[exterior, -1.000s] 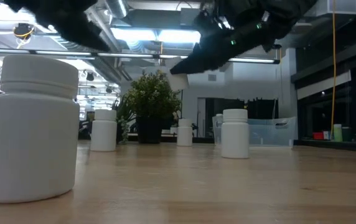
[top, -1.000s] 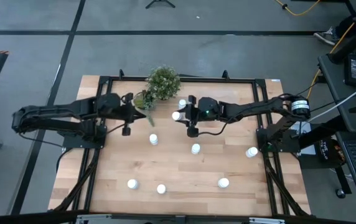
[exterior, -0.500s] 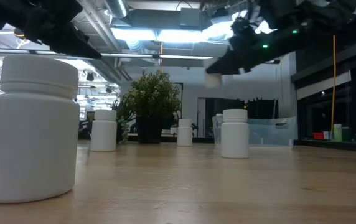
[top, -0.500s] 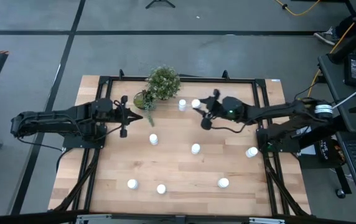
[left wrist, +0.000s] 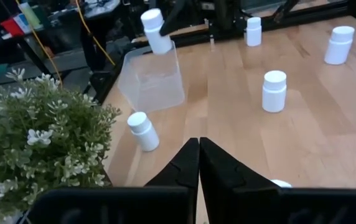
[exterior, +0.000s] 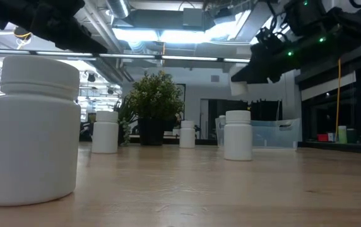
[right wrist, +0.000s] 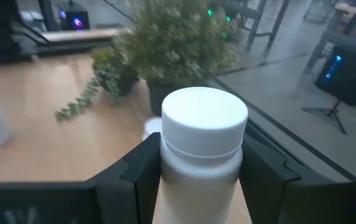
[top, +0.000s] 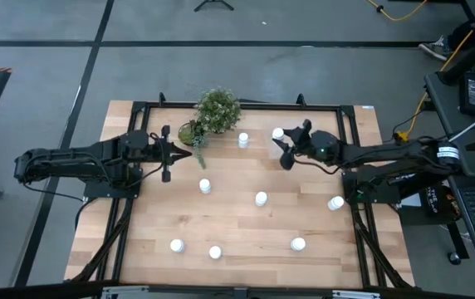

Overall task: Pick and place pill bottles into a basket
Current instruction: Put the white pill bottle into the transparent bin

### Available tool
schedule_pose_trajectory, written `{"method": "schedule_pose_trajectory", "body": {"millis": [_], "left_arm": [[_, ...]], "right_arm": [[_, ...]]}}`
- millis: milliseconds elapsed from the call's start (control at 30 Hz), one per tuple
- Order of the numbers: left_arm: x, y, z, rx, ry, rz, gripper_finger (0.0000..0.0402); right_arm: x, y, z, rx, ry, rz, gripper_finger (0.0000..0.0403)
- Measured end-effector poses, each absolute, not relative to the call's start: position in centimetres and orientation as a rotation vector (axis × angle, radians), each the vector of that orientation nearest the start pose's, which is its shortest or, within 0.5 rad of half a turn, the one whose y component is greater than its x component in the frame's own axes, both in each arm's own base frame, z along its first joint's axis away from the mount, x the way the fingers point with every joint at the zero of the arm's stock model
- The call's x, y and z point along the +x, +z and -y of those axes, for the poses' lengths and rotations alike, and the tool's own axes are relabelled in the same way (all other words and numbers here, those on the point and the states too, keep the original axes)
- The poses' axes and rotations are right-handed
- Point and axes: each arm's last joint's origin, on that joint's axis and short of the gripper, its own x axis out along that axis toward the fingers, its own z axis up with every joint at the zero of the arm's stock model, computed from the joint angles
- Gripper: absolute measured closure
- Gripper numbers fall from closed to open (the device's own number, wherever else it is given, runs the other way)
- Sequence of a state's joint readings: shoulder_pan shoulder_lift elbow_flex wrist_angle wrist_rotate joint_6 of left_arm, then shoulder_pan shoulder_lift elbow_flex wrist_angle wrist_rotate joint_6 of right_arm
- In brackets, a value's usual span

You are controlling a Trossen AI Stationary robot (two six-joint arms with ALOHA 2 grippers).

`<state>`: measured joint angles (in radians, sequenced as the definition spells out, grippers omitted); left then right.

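My right gripper (top: 281, 139) is shut on a white pill bottle (top: 278, 133), lifted above the table's far middle, over the clear basket (left wrist: 152, 84). The basket also shows in the low view (exterior: 266, 133). Several other white bottles stand on the table, among them one by the plant (top: 243, 139) and two in the middle (top: 205, 186) (top: 261, 198). My left gripper (top: 186, 153) is shut and empty, beside the plant (top: 217, 110). My right gripper pinches the bottle's body (right wrist: 201, 177), below the cap (right wrist: 204, 112), between its two fingers (right wrist: 142, 169). The bottle is lifted clear and tilted, its cap away from the fingers, above the basket, as the left wrist view (left wrist: 155, 30) shows.
A leafy potted plant with trailing stems (left wrist: 35, 143) stands at the far edge, left of the basket. More bottles stand near the front edge (top: 177, 246) (top: 215, 252) (top: 298, 244) and at the right (top: 335, 203). A black frame (top: 337, 108) borders the table.
My right gripper has carried the bottle from the table's middle toward the far right, ending above the basket, with the bottle lifted clear throughout. My left arm has hardly moved.
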<state>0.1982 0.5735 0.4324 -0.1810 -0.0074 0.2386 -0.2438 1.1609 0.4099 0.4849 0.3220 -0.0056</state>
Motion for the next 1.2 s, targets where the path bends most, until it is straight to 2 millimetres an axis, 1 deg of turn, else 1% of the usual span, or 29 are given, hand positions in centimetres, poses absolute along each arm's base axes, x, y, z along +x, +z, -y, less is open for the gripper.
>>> {"method": "schedule_pose_trajectory", "body": {"millis": [167,300,433,567,733,1000,1100,1200], "left_arm": [[13.8,24.1,-2.8,0.204,0.165,-0.345,0.0399],[13.8,24.1,-2.8,0.200,0.165,-0.345,0.0398],[13.8,24.1,-2.8,0.212,0.163,-0.346,0.0396],[13.8,24.1,-2.8,0.212,0.163,-0.347,0.0400],[13.8,24.1,-2.8,0.213,0.163,-0.347,0.0396],[13.8,24.1,-2.8,0.214,0.163,-0.347,0.0399],[13.8,24.1,-2.8,0.214,0.163,-0.347,0.0396],[13.8,24.1,-2.8,0.214,0.163,-0.347,0.0397]], "right_arm": [[21.6,18.9,7.6,-0.001,-0.617,-0.302,0.0230],[21.6,18.0,8.2,0.022,-0.645,-0.312,0.0230],[22.0,17.4,8.6,0.023,-0.652,-0.308,0.0230],[22.7,16.1,8.8,0.041,-0.658,-0.333,0.0230],[23.2,15.1,9.2,0.039,-0.697,-0.321,0.0233],[23.1,14.6,9.7,0.019,-0.693,-0.348,0.0233],[22.9,14.6,10.2,0.040,-0.714,-0.344,0.0233],[22.4,14.2,10.2,0.063,-0.718,-0.347,0.0233]]}}
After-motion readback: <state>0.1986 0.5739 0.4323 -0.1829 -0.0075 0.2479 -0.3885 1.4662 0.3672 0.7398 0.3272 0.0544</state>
